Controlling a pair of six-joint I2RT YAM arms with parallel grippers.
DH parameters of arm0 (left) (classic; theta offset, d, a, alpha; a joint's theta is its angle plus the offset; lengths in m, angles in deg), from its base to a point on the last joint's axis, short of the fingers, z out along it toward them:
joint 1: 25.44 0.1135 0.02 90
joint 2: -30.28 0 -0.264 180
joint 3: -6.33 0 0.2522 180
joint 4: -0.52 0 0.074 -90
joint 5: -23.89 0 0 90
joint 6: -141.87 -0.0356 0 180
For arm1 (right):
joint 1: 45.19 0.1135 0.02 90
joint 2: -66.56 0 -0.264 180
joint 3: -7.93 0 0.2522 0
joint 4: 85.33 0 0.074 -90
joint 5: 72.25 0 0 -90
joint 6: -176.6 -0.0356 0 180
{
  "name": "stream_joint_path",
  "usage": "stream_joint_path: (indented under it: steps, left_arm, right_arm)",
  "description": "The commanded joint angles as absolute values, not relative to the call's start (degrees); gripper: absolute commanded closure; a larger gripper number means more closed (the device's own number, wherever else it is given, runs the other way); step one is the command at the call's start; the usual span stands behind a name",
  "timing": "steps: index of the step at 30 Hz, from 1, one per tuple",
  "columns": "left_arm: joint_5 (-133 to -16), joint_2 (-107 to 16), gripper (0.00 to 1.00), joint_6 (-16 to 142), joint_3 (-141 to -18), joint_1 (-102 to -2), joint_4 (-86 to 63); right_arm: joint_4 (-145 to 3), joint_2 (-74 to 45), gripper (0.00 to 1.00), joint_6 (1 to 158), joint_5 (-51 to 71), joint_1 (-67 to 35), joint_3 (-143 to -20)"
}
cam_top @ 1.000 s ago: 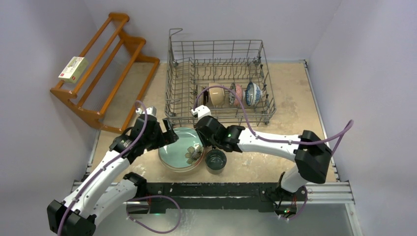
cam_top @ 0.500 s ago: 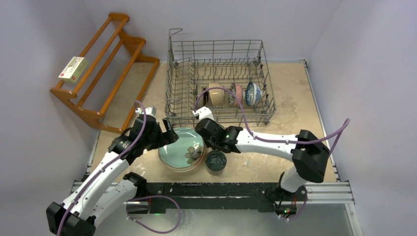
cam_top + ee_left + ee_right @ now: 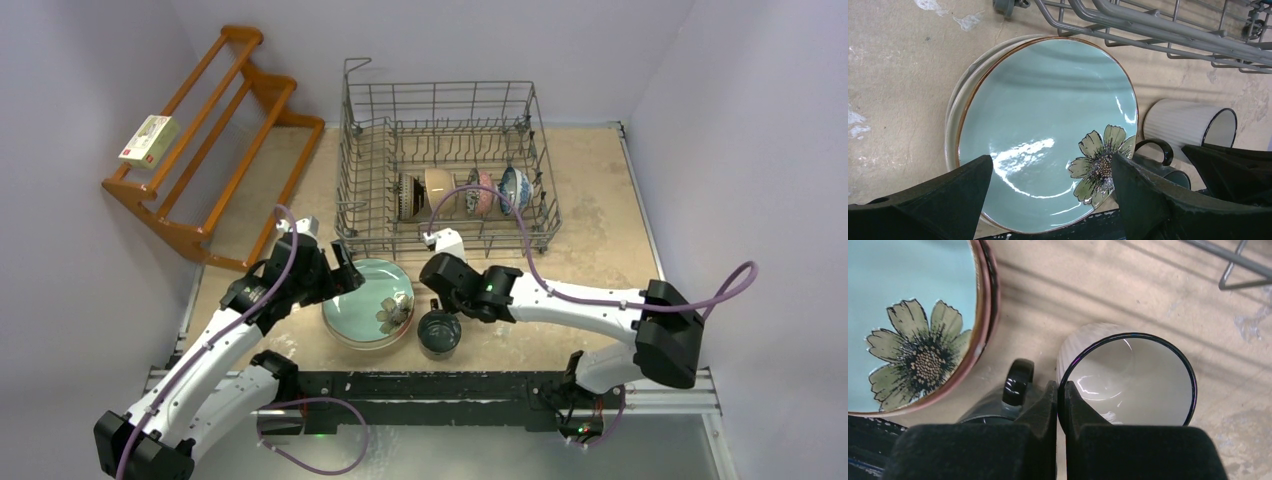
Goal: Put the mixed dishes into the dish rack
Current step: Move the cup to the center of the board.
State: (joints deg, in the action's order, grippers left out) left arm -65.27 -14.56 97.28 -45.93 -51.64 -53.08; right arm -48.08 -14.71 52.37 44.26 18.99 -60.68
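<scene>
We see the right gripper point(image 3: 1061, 400) closed on the rim of the white mug point(image 3: 1128, 372), with one finger inside and one outside. This mug stands upright on the surface point(image 3: 590, 220), just beside the dark mug point(image 3: 439, 330). The left gripper point(image 3: 343, 272) is open above the left edge of the green plate point(image 3: 368, 298), which lies on top of other plates in front of the dish rack point(image 3: 436, 104). Four bowls point(image 3: 440, 192) stand on edge inside the rack.
</scene>
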Motion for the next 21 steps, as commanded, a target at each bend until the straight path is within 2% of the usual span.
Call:
stream_joint_path:
  steps: [1, 3, 7, 11, 21]
  left_arm:
    - [-65.8, -14.6, 0.13, 96.1, -45.8, -51.4, -50.7]
    - [-65.8, -15.0, 0.13, 96.0, -45.9, -51.4, -50.7]
    - [-65.8, -15.0, 0.13, 95.8, -46.0, -51.4, -50.7]
    - [-65.8, -14.7, 0.13, 95.8, -46.1, -51.4, -50.8]
    - [-67.5, -14.2, 0.13, 95.6, -45.8, -51.4, -50.3]
  right_arm:
    - [-39.6, -12.4, 1.00, 44.6, 44.8, 19.3, -58.4]
    - [-38.3, -12.0, 0.95, 43.1, 45.2, 19.3, -57.8]
    - [-36.7, -12.3, 0.71, 40.8, 46.3, 19.2, -57.7]
    - [-36.9, -11.8, 0.61, 40.5, 47.4, 19.3, -59.4]
    - [-33.0, -6.2, 0.55, 39.0, 49.9, 19.2, -64.7]
